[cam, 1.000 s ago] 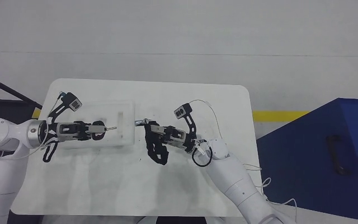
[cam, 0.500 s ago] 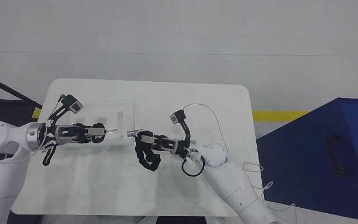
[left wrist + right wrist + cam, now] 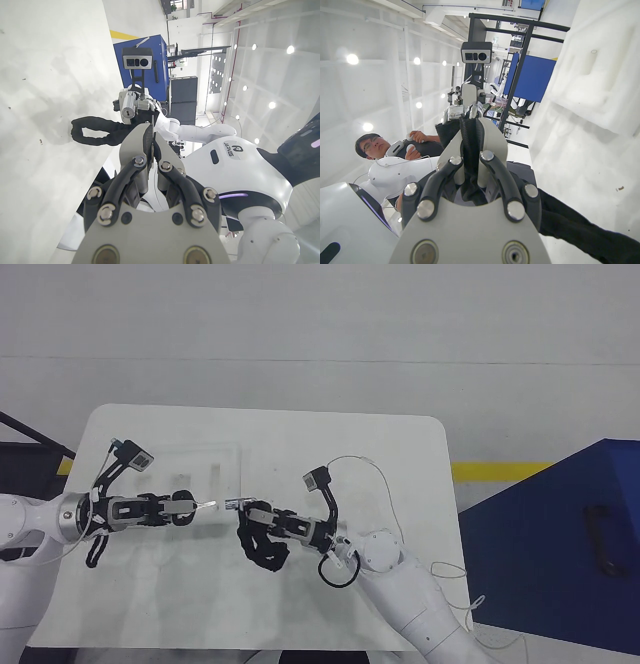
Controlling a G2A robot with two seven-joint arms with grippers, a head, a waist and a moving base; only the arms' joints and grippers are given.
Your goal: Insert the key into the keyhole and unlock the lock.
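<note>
You've swung the lock (image 3: 235,503) toward 7 o'clock. The key (image 3: 207,504) edged toward 5 o'clock, narrowing their gap.

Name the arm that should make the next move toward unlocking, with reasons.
Left, likely. The left claw pinches the flat metal key, aimed at the keyhole of the silver cylinder lock, a gap short. The right claw grips that lock at its black fabric-covered cable, keyhole facing the key.

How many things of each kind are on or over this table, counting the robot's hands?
Keys: 1, the key
Locks: 1, the lock
Grippers: 2, the left gripper and the right gripper
Foam trays: 1, the foam tray
Total: 5
</note>
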